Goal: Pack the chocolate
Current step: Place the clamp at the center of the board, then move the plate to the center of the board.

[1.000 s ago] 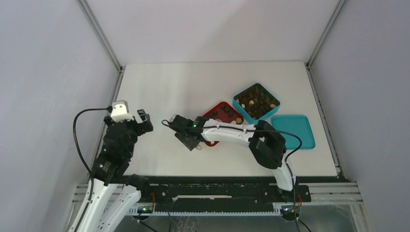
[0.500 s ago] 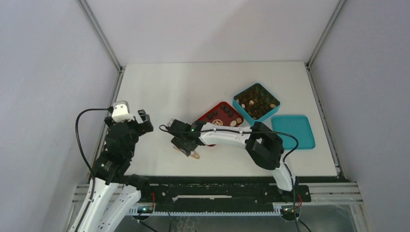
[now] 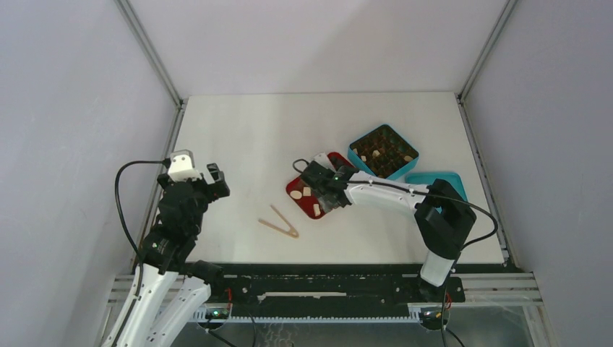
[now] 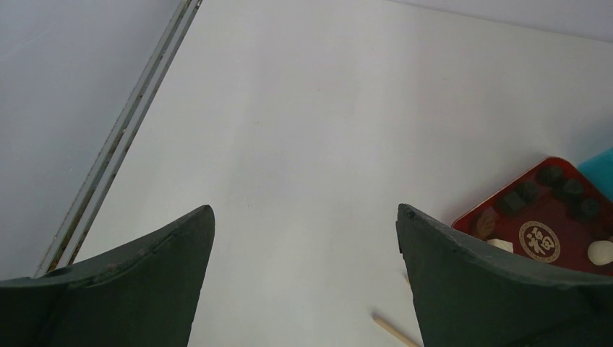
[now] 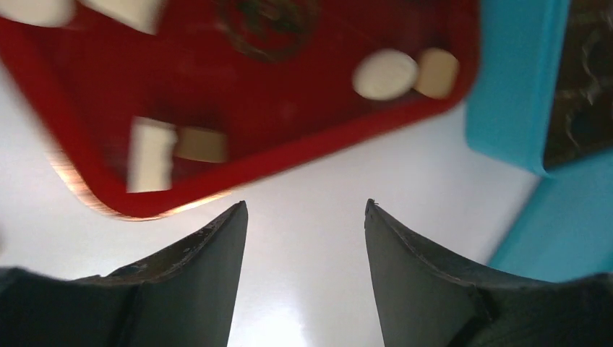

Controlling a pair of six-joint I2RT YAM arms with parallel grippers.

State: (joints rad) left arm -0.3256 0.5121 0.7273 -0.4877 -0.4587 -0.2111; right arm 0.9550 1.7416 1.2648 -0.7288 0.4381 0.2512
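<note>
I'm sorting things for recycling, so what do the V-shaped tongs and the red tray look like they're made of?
Tan V-shaped tongs: likely wood or bamboo, with a matte, even pale tan surface. Red rectangular tray: probably glossy plastic or lacquer, since its rim catches a bright highlight; I cannot tell which.

1. The left arm is showing black joints, white lower links and a white wrist block.
2. A black cable is looping beside it.
3. The right arm is wearing white shells and black joints.
4. The fingers are looking dark grey and wedge-shaped.
</note>
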